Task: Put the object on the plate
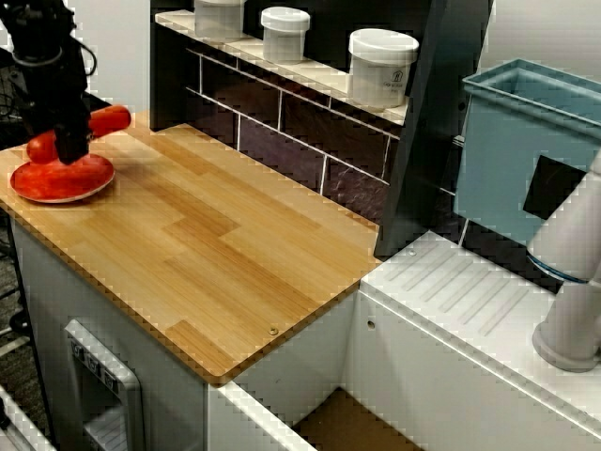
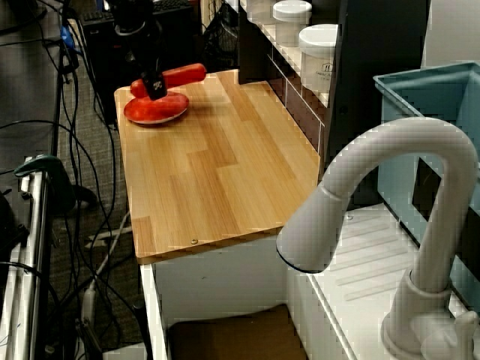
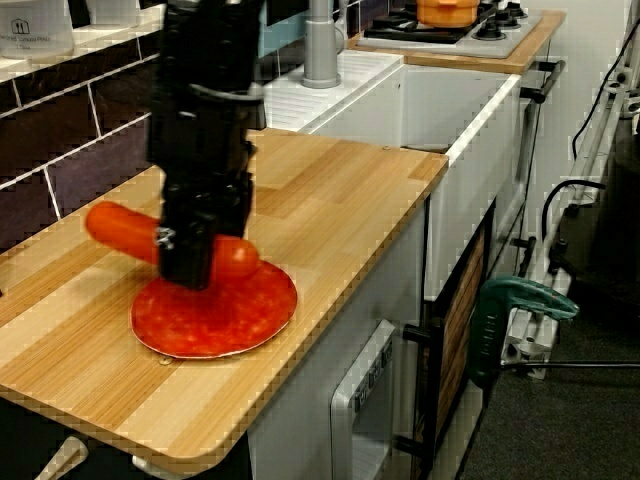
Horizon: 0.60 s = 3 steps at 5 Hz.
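The black gripper [image 3: 190,265] is clamped across the middle of the glossy red-orange sausage [image 3: 125,230], whose long axis runs crosswise to the fingers. Straight beneath the fingertips lies the small round red plate [image 3: 240,320] on the wooden counter [image 1: 216,254]. One sausage end overhangs the rim, and whether it touches I cannot tell.

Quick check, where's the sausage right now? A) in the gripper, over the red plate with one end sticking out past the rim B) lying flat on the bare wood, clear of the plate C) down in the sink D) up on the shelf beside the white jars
A: the gripper is closed around the middle of the sausage, directly over the red plate, with one end overhanging the wooden counter.
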Each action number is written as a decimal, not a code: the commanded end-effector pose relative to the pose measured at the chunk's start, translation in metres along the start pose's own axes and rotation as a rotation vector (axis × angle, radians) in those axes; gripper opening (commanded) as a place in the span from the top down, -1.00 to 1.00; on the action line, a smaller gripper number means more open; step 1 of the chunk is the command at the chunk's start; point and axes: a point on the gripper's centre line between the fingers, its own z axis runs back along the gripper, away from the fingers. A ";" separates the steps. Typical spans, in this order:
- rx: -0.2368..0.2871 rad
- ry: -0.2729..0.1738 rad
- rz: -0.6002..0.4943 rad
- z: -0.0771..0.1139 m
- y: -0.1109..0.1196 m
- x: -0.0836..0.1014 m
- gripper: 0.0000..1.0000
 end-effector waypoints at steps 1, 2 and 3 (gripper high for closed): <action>0.004 0.018 0.044 0.012 0.033 -0.003 1.00; -0.002 0.029 0.036 0.015 0.027 -0.006 1.00; -0.014 0.018 0.026 0.023 0.016 -0.009 1.00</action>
